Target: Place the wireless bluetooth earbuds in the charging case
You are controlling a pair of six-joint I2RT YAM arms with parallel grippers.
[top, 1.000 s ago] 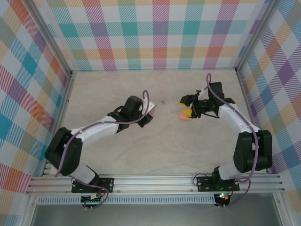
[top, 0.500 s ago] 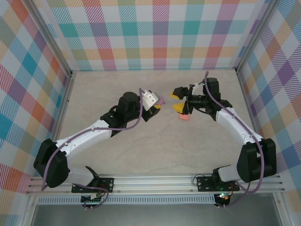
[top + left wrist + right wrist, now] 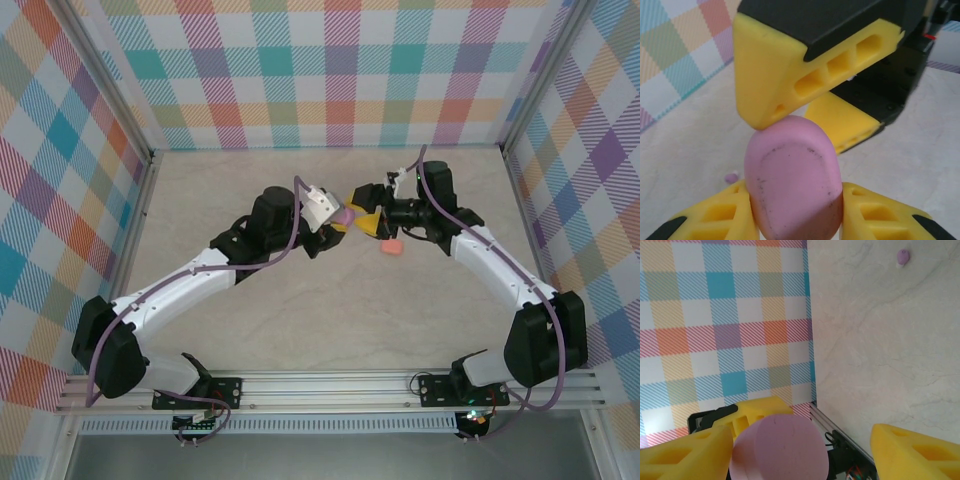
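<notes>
**Steadying a slick little case over the table**

Looking down on a pale marbled tabletop (image 3: 300,320), with both arms reaching in over its far middle.

Note the left gripper (image 3: 342,218), closed narrow on a lilac-pink rounded plastic charging case (image 3: 790,165), pinching its lower flanks between yellow fingers (image 3: 715,215) and seemingly holding it clear of the surface. Note the right gripper (image 3: 366,210), spread wide and holding nothing, touching the case's domed upper end with one yellow fingertip and standing the other well off to the side.

Find a salmon-orange rounded piece (image 3: 391,246) lying on the table just beside the right gripper. Probably a second case; cannot tell whether open or shut.

Judge the lilac case light, hard-shelled and smooth, so apt to swivel or squirt out of a two-point pinch. Better taken across the sides near the middle, not at the domed end. Cannot see a lid seam.

Spot last a tiny purple pebble-like earbud (image 3: 902,257), resting alone on bare table, well apart from the held case. Expect almost no weight, a glossy skin and a readiness to roll or flick away. Pinch gently across the widest part, with fingertips alone.
</notes>
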